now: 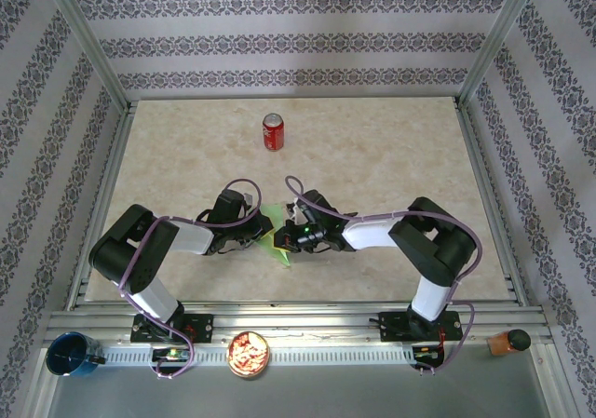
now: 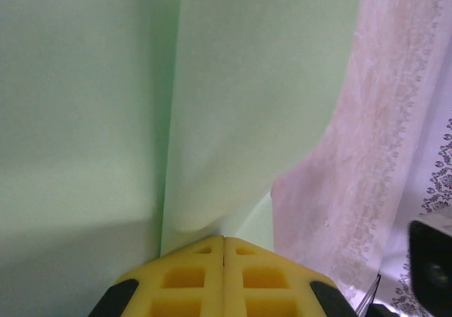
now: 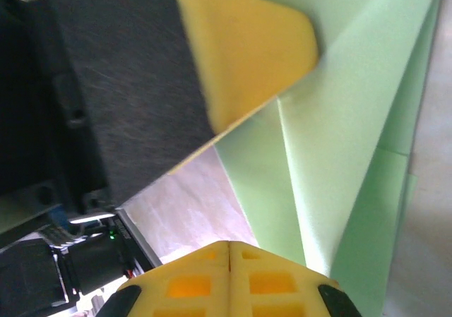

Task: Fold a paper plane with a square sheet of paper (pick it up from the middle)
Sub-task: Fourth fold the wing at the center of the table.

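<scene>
As we list by size, biggest first, item 1 is the table: beige marbled top.

Item 2: left arm & right arm, both bent inward, wrists nearly meeting over the near-centre of the table.

Item 3: sheet of paper, light green, creased into overlapping angled layers. It lies between the two wrists, partly lifted off the top.

Item 4: left gripper, yellow pads pressed together, tips right against a fold in the sheet. We cannot tell if a layer is caught between them.

Item 5: right gripper, pads likewise pressed together, tips at the sheet's edge, just beside the left one. We cannot tell if it has a hold on the paper.

Item 6: bowl, w/ pale pinkish contents, between the arm bases.

Item 7: blue cup, left of the left base.

Item 8: red can, upright, far-centre, well apart from the sheet.
</scene>
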Motion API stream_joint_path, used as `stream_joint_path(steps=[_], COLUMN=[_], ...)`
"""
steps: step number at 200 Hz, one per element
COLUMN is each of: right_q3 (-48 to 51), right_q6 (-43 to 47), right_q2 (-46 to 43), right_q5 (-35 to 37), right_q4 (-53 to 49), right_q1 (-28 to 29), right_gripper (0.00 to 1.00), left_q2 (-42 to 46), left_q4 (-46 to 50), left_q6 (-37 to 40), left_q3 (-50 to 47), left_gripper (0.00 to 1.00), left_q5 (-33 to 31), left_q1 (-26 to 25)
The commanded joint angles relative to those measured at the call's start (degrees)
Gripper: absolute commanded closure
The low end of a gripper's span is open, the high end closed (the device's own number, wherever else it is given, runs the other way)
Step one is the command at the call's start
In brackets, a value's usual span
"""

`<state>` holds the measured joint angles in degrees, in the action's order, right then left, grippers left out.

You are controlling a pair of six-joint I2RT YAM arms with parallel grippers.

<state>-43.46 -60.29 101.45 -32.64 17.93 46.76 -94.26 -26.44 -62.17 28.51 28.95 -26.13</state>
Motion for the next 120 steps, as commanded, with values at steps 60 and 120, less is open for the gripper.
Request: stream_joint_path(steps=[60, 120], right_q3=[1.8, 3.5], right_q6=[-1.2, -1.7], right_q2=[2.4, 2.2], right_q5=[-0.7, -1.1], right_q4=[2.4, 4.0], right_q1=[1.0, 1.6], right_gripper=[1.00, 0.99], left_q2=[-2.3, -2.2], left_q4=[2.3, 2.3], left_q6=[-0.4, -0.5], left_q3=[-1.5, -1.7], left_gripper=[1.00, 1.00], left_q5=[-1.1, -1.2], left_q1=[0.3, 0.2])
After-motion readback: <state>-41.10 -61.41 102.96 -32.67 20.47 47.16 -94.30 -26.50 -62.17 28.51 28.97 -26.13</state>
